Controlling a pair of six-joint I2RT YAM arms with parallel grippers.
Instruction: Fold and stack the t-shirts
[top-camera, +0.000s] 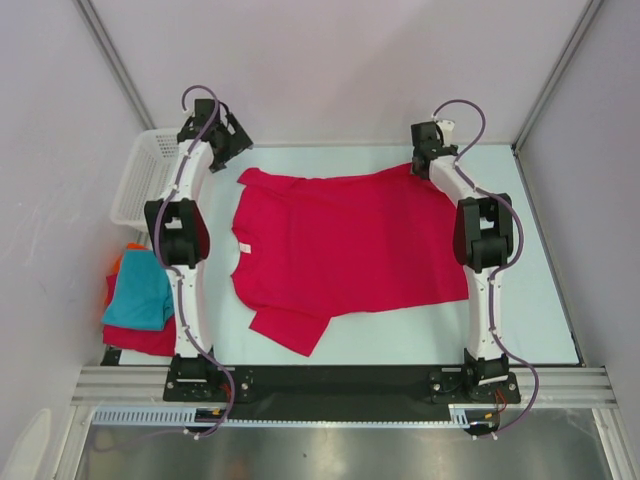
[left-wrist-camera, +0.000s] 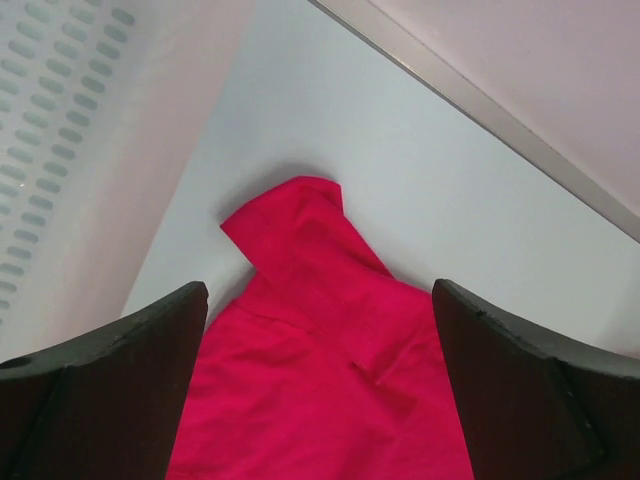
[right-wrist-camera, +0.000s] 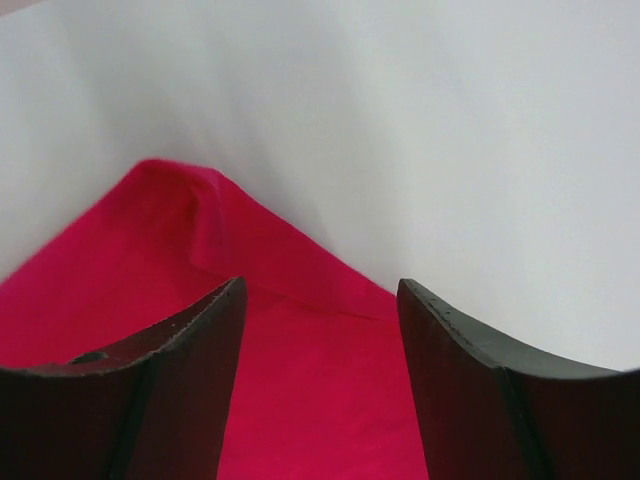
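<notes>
A large crimson-red t-shirt (top-camera: 340, 245) lies spread flat on the white table, its collar toward the left arm. My left gripper (top-camera: 236, 152) hovers over its far-left corner; in the left wrist view the jaws (left-wrist-camera: 320, 288) stand wide open above the rumpled corner of the shirt (left-wrist-camera: 320, 370), gripping nothing. At the far-right corner my right gripper (top-camera: 428, 160) is also open, with the red cloth (right-wrist-camera: 300, 400) lying between and below its fingers (right-wrist-camera: 321, 284). Left of the table sits a stack of folded t-shirts: teal (top-camera: 140, 290) on top of red (top-camera: 140, 338), with orange (top-camera: 122, 258) peeking out behind.
A white plastic mesh basket (top-camera: 140, 180) stands at the far left, beside the left arm. Pale walls and metal frame posts close in the table on three sides. A black strip with the arm bases runs along the near edge.
</notes>
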